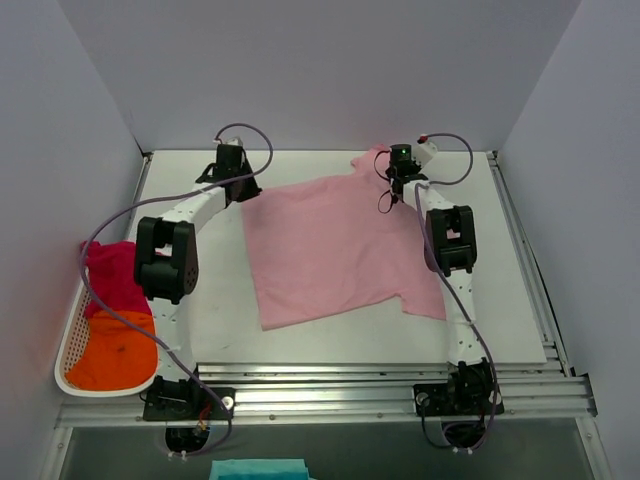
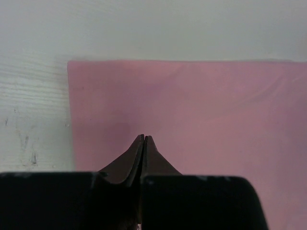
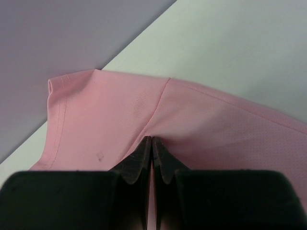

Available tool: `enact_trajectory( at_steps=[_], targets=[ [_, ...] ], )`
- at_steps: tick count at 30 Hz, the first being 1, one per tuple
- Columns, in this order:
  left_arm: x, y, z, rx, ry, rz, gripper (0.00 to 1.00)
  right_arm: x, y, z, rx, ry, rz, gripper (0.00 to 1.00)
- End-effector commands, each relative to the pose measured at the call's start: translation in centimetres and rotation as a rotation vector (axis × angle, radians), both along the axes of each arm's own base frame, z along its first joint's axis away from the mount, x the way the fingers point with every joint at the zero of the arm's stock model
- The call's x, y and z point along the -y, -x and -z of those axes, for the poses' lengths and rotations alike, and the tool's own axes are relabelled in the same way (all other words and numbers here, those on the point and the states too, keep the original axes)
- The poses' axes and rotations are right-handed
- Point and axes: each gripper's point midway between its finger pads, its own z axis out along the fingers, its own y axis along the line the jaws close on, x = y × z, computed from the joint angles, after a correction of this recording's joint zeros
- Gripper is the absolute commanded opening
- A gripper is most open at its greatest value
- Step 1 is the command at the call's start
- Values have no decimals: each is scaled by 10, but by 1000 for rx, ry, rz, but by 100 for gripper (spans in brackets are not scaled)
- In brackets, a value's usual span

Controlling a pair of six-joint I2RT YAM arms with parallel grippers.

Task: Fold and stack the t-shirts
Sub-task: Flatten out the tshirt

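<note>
- Nearest on the left, a white basket hangs at the edge of the surface. It holds the orange t-shirt with the magenta-red t-shirt bunched behind it, likely parked there to await their turn.
- The light pink t-shirt lies spread flat mid-surface, between the two arms. Its long axis runs left to right, slightly skewed. The hem faces left and the shoulders face right, with one sleeve near and one far.
- At the far left hem corner, the left end effector has its fingers pressed together, tips raised above the cloth. Whether any fabric is caught between them cannot be told.
- At the far right, the right end effector is closed, pinching the pink cloth at the far sleeve's seam, where the fabric puckers toward the tips.
- Both end effectors sit along the shirt's far edge, probably so that it can be lifted and folded toward the near side.
</note>
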Motion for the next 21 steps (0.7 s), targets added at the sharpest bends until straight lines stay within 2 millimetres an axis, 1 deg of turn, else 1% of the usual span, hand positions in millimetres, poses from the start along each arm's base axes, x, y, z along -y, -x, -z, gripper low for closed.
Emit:
enact_trajectory(
  at_steps=[1,2,3,4,5,6,7,8,9,10,11,12,13,14,16,17,19,20,21],
  targets=[
    [-1,-8,26,-48,-9,-27,2,8,35,33,-163,22,-7,0],
    [-2,-10,32,-60,-8,-35,2,8,34,31,-156,16,-9,0],
    [-2,-10,44,-86,-14,-38,2,7,34,27,-150,11,-12,0],
    [-2,-13,44,-85,-11,-40,2,7,36,27,-151,9,-13,0],
    [-2,-14,49,-92,-13,-44,2,8,37,28,-152,7,-11,0],
    [-2,-13,61,-118,-17,-45,2,7,37,25,-148,2,-16,0],
    [-3,-14,64,-123,-21,-49,2,7,38,24,-147,1,-19,0],
    [-3,-19,62,-117,-23,-50,2,7,40,26,-149,-2,-19,0],
    [-7,-18,75,-145,-35,-60,2,6,40,25,-148,-3,-20,0],
    [-10,-20,77,-152,-40,-68,2,5,41,25,-148,-9,-25,0],
    [-11,-27,73,-142,-38,-74,2,6,41,25,-148,-12,-25,0],
    [-14,-26,85,-169,-47,-81,2,7,43,26,-151,-13,-24,0],
    [-17,-29,86,-173,-51,-89,2,6,44,27,-152,-16,-26,0],
    [-22,-40,87,-165,-54,-102,2,7,44,27,-150,-21,-25,0],
    [-30,-44,90,-190,-72,-117,2,8,46,29,-151,-25,-27,0],
    [-34,-53,91,-194,-66,-124,2,8,46,31,-153,-27,-27,0],
    [-32,-60,91,-203,-38,-110,2,8,45,32,-151,-33,-32,0],
    [-34,-57,105,-240,-45,-115,2,8,44,33,-153,-37,-33,0],
    [-34,-69,91,-203,-40,-117,2,8,43,36,-153,-38,-34,0]
  ],
)
